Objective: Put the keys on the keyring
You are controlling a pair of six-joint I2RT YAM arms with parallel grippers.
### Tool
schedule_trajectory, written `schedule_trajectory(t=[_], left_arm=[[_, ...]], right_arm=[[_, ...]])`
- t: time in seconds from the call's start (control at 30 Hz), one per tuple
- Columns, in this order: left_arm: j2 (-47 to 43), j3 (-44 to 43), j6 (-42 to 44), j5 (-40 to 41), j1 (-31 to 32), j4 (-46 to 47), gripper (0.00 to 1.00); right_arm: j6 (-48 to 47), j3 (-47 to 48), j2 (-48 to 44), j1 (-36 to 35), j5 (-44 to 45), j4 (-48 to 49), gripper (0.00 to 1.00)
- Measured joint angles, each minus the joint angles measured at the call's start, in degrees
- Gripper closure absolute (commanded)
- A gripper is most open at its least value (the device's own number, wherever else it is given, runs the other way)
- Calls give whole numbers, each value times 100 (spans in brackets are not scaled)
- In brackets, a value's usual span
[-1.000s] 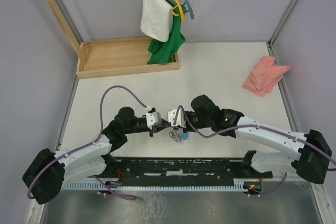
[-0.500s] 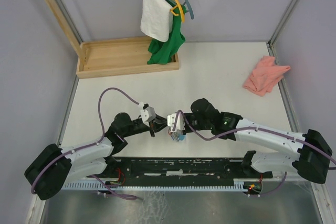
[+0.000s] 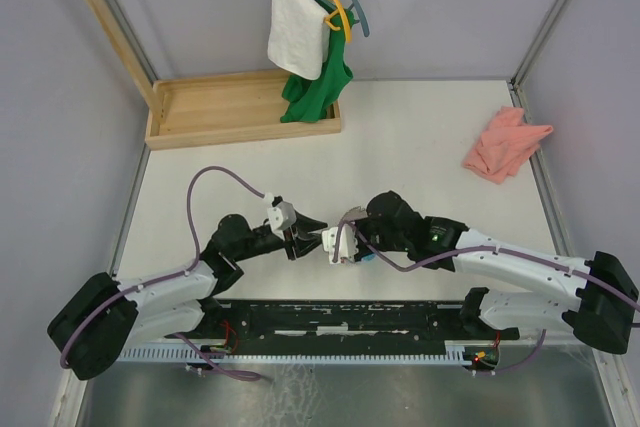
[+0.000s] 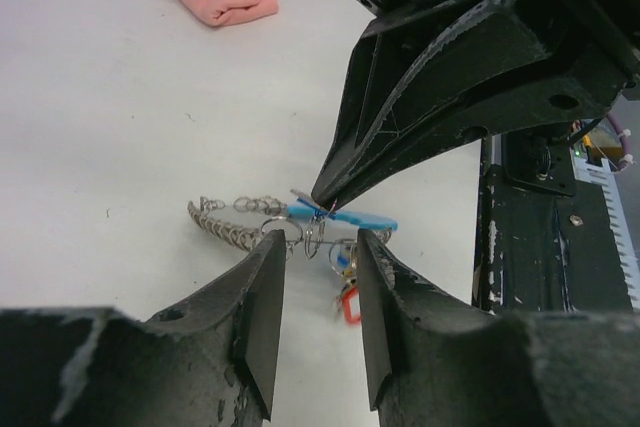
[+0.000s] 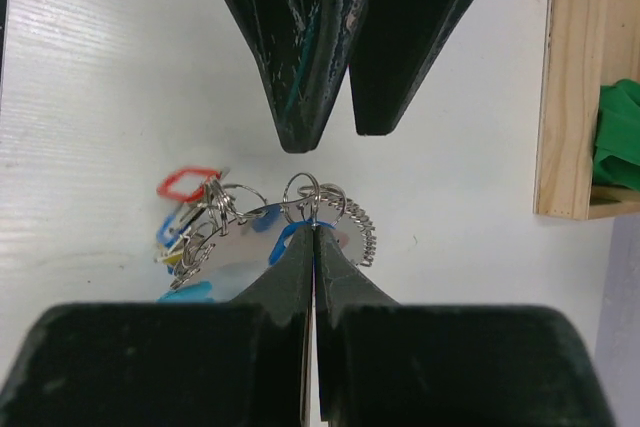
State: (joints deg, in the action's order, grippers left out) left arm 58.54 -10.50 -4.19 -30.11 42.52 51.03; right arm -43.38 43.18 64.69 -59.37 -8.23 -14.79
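Though near left tool, keys in right tool

— Where are the keys?
— In one small bunch above the white desk. The blue key is flat, pointing sideways. The red key, with an open oval head, sits at the end of the bunch opposite the chain.
— And the keyring?
— The keyring is a thin steel loop standing up. It is pinched at the tips of the closed fingers of the right gripper. A coiled metal chain trails beside it.
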Motion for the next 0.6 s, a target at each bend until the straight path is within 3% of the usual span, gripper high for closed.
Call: schedule_trajectory(t=[0.17, 0.37, 0.6], left_arm=[[-144, -149, 85, -11, 0, -649, 49], [-83, -398, 291, -103, -2, -1231, 48], [400, -855, 601, -365, -2, -1670, 57]], right_arm=[[-151, 114, 0, -37, 35, -313, 99], [-317, 291, 0, -103, -52, -442, 99], [-463, 352, 4, -138, -98, -590, 99]])
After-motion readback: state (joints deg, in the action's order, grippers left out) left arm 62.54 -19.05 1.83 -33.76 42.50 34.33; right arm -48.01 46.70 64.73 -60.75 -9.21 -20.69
